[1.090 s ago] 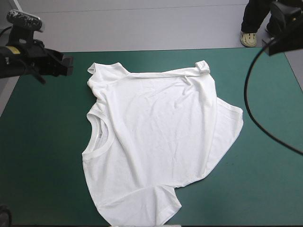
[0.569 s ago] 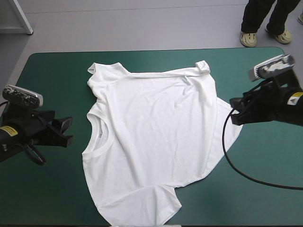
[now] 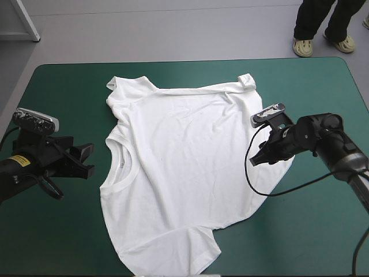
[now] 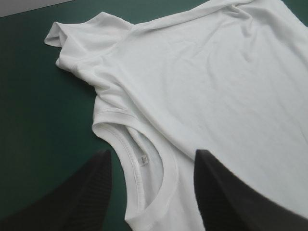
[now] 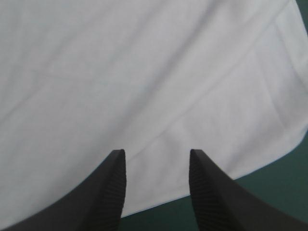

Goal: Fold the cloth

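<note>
**Open hands at both sides of a flat T-shirt**

The T-shirt [image 3: 184, 167] lies spread out, mostly flat with light wrinkles, on the middle of the counter [image 3: 52, 242], which has a teal-green cover. The collar [image 3: 118, 164] points toward the counter's left edge. One sleeve [image 3: 118, 92] lies toward the far edge and the other sleeve [image 3: 199, 251] toward the near edge. The shirt's far right corner [image 3: 247, 82] is bunched and turned over.

The left hand [image 3: 86, 160] is over bare cover just beside the collar and is apart from the cloth in the high view. Its fingers [image 4: 91, 192] stand wide apart and grip nothing. In the left wrist view the collar, with a small tag [image 4: 142, 159] inside, lies ahead of the hand in the gap between the fingers.

The right hand [image 3: 256, 158] is over the shirt's right side, near its edge. Its fingers [image 5: 113, 187] are also spread and hold nothing. In the right wrist view white cloth fills the space ahead, and the shirt's edge runs beside the fingers with teal-green showing past it. I cannot tell whether the fingertips touch the cloth.
</note>
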`<act>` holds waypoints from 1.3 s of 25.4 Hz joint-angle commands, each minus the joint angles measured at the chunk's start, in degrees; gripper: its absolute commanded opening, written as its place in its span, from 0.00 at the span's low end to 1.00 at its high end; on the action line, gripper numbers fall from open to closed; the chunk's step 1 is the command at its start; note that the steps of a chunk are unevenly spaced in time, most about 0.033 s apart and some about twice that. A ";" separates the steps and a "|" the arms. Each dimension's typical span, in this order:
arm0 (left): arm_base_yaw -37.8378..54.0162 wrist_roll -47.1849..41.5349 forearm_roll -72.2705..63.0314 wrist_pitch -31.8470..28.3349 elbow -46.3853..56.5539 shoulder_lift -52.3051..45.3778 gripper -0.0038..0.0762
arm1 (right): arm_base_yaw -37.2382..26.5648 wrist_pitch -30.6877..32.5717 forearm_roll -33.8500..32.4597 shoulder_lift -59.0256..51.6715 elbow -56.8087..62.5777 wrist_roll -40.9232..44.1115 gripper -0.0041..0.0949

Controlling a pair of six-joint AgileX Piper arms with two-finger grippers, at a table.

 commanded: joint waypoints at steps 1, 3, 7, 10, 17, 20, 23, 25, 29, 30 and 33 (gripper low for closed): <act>-0.08 0.07 -1.41 -2.62 -1.26 -0.35 0.52 | -1.07 -5.64 -8.59 3.19 -1.15 4.93 0.54; -0.08 0.21 -1.18 -2.63 -1.26 -0.35 0.52 | -3.26 -5.78 -9.13 5.03 -1.15 6.49 0.59; -0.08 0.73 -1.07 -2.36 -1.26 -0.35 0.52 | -8.30 -7.28 -9.03 7.85 -1.15 6.64 0.60; -0.58 0.87 -1.07 -2.13 -1.26 -0.35 0.52 | -11.09 -7.93 -8.21 9.41 -1.15 6.64 0.60; -2.51 0.87 -0.83 -2.03 -1.26 -0.35 0.52 | -13.05 -12.32 -1.56 17.08 -1.15 3.00 0.56; -2.51 0.87 -0.83 -2.03 -1.26 -0.35 0.52 | -13.05 -12.86 -1.57 19.54 -1.15 2.88 0.50; -2.51 0.87 -0.83 -2.03 -1.26 0.08 0.52 | -13.05 -12.34 -1.57 21.09 -1.15 2.88 0.38; -2.51 0.87 -0.83 -1.59 -1.26 0.21 0.52 | -13.05 -12.14 -1.83 21.06 -1.15 2.88 0.21; -2.51 1.09 -0.83 -1.48 -1.26 0.21 0.52 | -12.94 -13.17 -4.02 19.81 -1.89 4.49 0.04; -2.51 1.09 -0.83 -1.35 -1.26 0.21 0.52 | -12.94 -13.78 -5.60 19.34 -2.51 5.45 0.04; -2.51 1.09 -0.83 -0.37 -1.26 0.21 0.52 | -12.94 -15.36 -11.10 18.07 -4.98 8.26 0.04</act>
